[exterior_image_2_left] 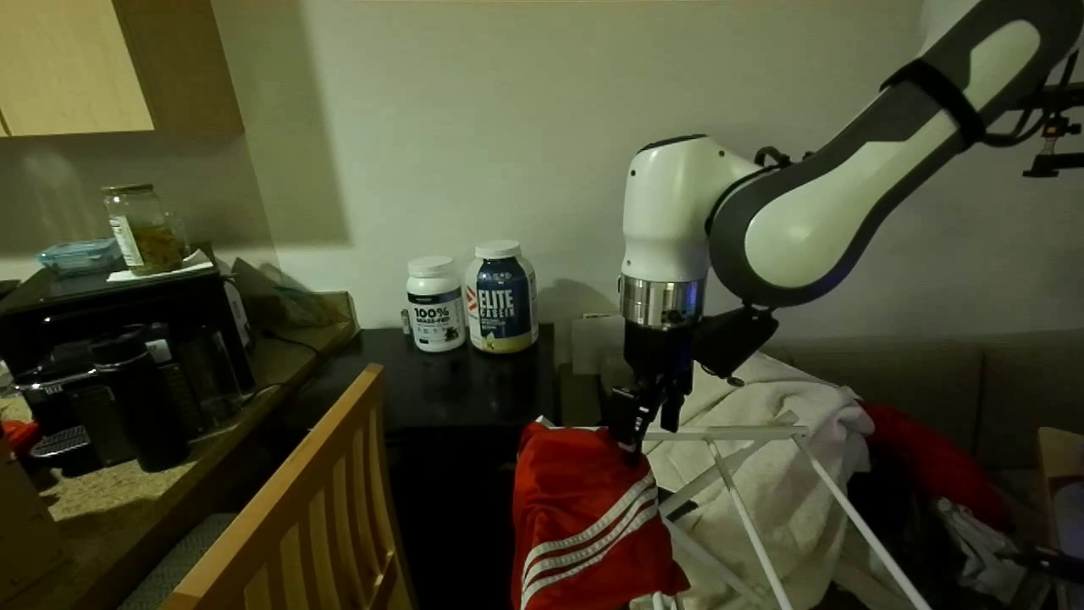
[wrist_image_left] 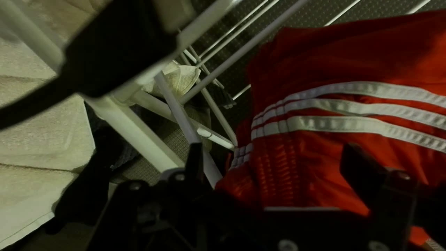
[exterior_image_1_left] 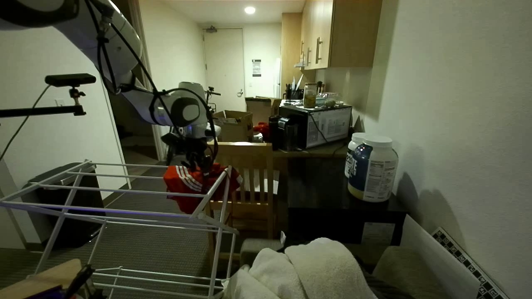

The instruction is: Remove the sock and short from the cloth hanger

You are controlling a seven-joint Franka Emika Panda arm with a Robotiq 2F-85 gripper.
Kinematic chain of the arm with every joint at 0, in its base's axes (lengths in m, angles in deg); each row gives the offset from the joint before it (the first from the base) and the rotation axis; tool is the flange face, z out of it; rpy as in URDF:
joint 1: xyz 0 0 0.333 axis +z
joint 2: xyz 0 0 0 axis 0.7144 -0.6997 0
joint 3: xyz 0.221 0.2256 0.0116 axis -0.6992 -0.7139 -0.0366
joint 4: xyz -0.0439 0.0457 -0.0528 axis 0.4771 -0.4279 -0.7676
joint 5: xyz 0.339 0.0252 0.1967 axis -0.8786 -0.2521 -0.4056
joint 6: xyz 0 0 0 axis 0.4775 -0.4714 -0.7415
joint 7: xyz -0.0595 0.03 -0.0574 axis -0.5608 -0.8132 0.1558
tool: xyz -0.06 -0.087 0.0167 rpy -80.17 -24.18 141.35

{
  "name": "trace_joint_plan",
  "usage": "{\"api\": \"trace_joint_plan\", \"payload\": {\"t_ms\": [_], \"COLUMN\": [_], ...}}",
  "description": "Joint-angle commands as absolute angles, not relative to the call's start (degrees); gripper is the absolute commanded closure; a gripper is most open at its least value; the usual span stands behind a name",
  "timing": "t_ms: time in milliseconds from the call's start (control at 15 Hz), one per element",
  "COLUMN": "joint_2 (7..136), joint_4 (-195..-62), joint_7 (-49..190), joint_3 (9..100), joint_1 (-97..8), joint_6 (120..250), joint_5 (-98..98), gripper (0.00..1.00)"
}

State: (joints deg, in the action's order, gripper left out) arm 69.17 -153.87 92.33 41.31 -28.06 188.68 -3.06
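In the wrist view the jaws of the gripper (wrist_image_left: 273,153) stand spread wide, with no grip on anything; red fabric shows across the gap. The jaw at nine o'clock overlies a bar, the jaw at three o'clock the fabric; whether either touches cannot be told.

That fabric is the short (exterior_image_2_left: 576,487), draped over an end of the cloth hanger (exterior_image_1_left: 209,194). In an exterior view it lies toward seven o'clock from the gripper, its lower part cut off by the bottom edge. In the wrist view its three o'clock side runs out of frame, and the gripper's body hides part of it at six o'clock. The sock could not be made out with certainty.

A blurred black object (wrist_image_left: 118,48) with a cord-like tail, at ten o'clock in the wrist view, masks part of the cloth hanger; its nature is undetermined.

In an exterior view a white cloth heap (exterior_image_1_left: 307,270), at five o'clock from the gripper, is cut off below; at three o'clock a large tub (exterior_image_1_left: 374,170) covers much of a smaller tub (exterior_image_1_left: 352,149). The arm (exterior_image_2_left: 809,233) leaves an exterior view toward two o'clock.
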Motion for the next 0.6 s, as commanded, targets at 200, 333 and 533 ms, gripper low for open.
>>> {"api": "trace_joint_plan", "payload": {"t_ms": [200, 333, 533], "joint_2": [71.1, 70.7, 70.2], "joint_4": [-160.5, -161.8, -163.7], "joint_7": [94.8, 95.4, 95.9], "joint_3": [41.2, 41.5, 42.4], "joint_1": [-26.6, -26.0, -25.1], "joint_6": [202.0, 206.0, 210.8], "joint_5": [-4.0, -3.6, -2.8], "gripper": [0.0, 0.0, 0.0]}}
